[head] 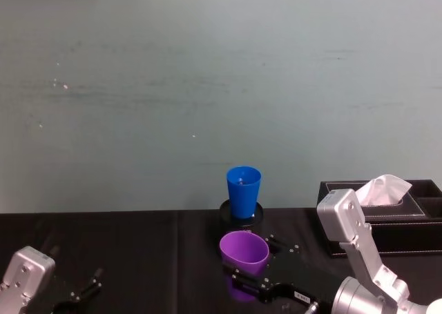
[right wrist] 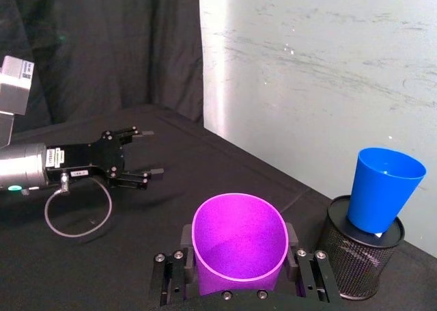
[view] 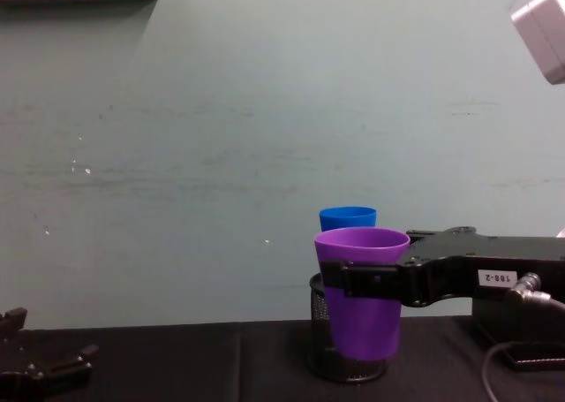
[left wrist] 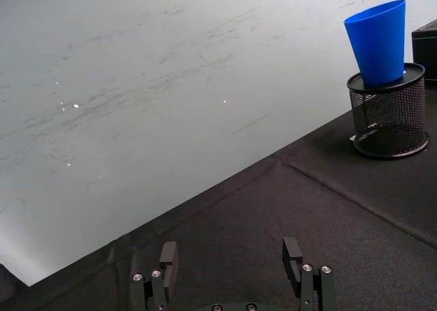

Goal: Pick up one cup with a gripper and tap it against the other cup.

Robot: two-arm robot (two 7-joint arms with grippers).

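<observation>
Right tool [right wrist: 237, 237] level around purple cup [view: 364, 318]

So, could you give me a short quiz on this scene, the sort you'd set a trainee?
1. Pick one: the blue cup stands on A) a black mesh pen holder, B) a glass jar, C) a white bowl.
2. Fill the gap: the right gripper has its fingers shut on the ___ cup.
3. True or false: the left gripper has its fingers open and holds nothing.

Key: 1 A. 2 purple, that is, the purple cup. 3 true.
</observation>
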